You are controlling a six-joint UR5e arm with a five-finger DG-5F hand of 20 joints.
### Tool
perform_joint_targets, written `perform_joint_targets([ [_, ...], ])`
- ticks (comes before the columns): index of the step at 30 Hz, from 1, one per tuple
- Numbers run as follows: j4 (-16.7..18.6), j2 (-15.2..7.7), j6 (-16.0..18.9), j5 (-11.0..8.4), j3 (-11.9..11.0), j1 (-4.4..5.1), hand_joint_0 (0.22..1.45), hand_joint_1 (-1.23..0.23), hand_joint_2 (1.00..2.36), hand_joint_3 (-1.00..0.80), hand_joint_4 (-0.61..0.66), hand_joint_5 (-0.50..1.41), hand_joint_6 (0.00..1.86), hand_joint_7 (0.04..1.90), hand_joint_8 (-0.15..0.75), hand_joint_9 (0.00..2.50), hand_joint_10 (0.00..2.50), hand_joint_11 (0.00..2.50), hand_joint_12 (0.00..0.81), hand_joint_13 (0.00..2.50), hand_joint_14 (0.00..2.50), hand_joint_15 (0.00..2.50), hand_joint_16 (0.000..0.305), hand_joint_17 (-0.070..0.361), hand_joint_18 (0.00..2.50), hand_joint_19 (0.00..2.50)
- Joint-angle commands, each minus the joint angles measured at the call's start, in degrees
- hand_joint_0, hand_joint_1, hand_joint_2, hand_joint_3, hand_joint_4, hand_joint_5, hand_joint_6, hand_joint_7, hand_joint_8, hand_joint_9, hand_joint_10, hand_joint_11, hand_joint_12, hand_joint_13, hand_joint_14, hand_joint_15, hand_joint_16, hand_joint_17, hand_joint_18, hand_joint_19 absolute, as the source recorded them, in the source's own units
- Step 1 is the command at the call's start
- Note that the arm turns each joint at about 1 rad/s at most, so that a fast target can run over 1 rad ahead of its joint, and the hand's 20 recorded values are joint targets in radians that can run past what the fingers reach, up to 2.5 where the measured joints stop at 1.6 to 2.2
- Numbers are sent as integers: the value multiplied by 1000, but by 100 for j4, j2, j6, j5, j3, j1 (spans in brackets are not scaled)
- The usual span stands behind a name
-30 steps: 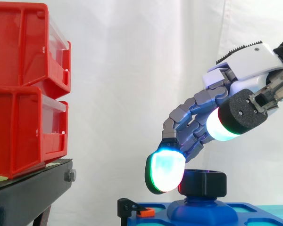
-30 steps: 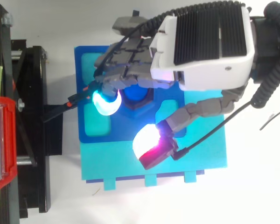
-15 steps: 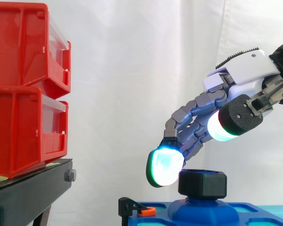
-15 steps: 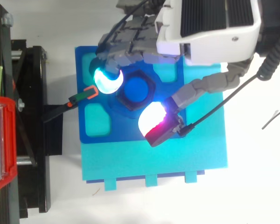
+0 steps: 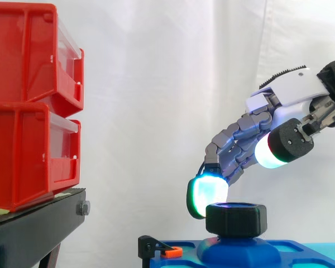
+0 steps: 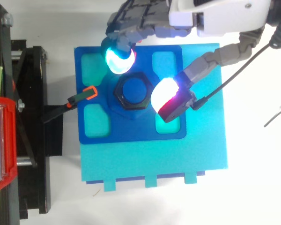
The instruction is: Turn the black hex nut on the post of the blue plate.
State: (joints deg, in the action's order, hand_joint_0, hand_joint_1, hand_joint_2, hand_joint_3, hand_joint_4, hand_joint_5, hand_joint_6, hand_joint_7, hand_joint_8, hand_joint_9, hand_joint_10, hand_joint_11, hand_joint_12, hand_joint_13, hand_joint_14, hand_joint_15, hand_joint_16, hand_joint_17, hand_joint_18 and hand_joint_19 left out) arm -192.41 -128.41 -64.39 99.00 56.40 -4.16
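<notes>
White curtain (image 5: 156,84) backs the scene, with stacked red bins (image 5: 22,111) on a black stand (image 5: 28,234) at the left of the side view. Lower right, the blue plate (image 6: 131,131) lies on a turquoise base (image 6: 154,159). From the upper right the hand (image 5: 293,92) reaches down, loosely bent and spread wide, gripping nothing. One cyan fingertip (image 6: 118,60) hangs just beside the black hex nut (image 5: 235,219) on its post, the thumb pad (image 6: 168,96) raised above the other side

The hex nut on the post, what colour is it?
Black. The hex nut shows best in the side view.
</notes>
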Motion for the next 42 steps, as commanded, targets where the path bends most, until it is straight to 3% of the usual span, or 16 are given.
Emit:
perform_joint_targets([
  [1, 46, 0, -47, 111, 3, -85, 455, -407, 1000, -500, 221, -193, 502, 794, 258, 353, 0, 0, 385, 301, 0, 0, 59, 132, 104, 0],
  [5, 63, 0, -56, 128, 3, -102, 456, -409, 1000, -500, 219, -192, 502, 791, 257, 353, 0, 0, 383, 301, 0, 0, 59, 132, 105, 0],
  [12, 301, 0, -65, 93, -6, -14, 456, -414, 1000, -500, 224, -191, 502, 795, 257, 355, 0, 0, 383, 301, 1, 0, 58, 131, 107, 0],
  [18, 503, 0, -65, -109, -6, 153, 458, -416, 1000, -500, 224, -190, 502, 792, 257, 355, 0, 0, 382, 302, 0, 0, 58, 131, 107, 0],
  [19, 556, 0, -56, -171, -6, 232, 457, -416, 1000, -500, 222, -190, 502, 795, 258, 356, 0, 0, 383, 302, 0, 0, 58, 131, 107, 0],
  [21, 556, 0, -56, -258, 3, 302, 457, -416, 1000, -500, 223, -190, 502, 794, 258, 356, 0, 0, 382, 302, 1, 0, 58, 131, 106, 0],
  [24, 564, 0, -30, -311, 3, 355, 457, -416, 1000, -500, 225, -191, 502, 794, 259, 357, 0, 0, 382, 303, 0, 0, 58, 131, 107, 0],
  [27, 538, 0, 23, -513, 11, 513, 457, -416, 1000, -500, 224, -190, 502, 792, 259, 358, 0, 0, 383, 304, 0, 0, 58, 131, 109, 0],
  [30, 538, 0, 41, -628, 46, 610, 457, -415, 1000, -500, 225, -190, 502, 793, 259, 359, 0, 0, 383, 304, 0, 0, 58, 131, 111, 0],
  [38, 608, 0, 173, -812, 284, 759, 458, -416, 1000, -500, 228, -189, 502, 793, 259, 359, 0, 0, 384, 303, 1, 0, 58, 131, 110, 0],
  [42, 582, 0, 173, -821, 301, 768, 458, -416, 1000, -500, 226, -189, 502, 792, 260, 360, 0, 0, 383, 304, 0, 0, 58, 131, 111, 0],
])
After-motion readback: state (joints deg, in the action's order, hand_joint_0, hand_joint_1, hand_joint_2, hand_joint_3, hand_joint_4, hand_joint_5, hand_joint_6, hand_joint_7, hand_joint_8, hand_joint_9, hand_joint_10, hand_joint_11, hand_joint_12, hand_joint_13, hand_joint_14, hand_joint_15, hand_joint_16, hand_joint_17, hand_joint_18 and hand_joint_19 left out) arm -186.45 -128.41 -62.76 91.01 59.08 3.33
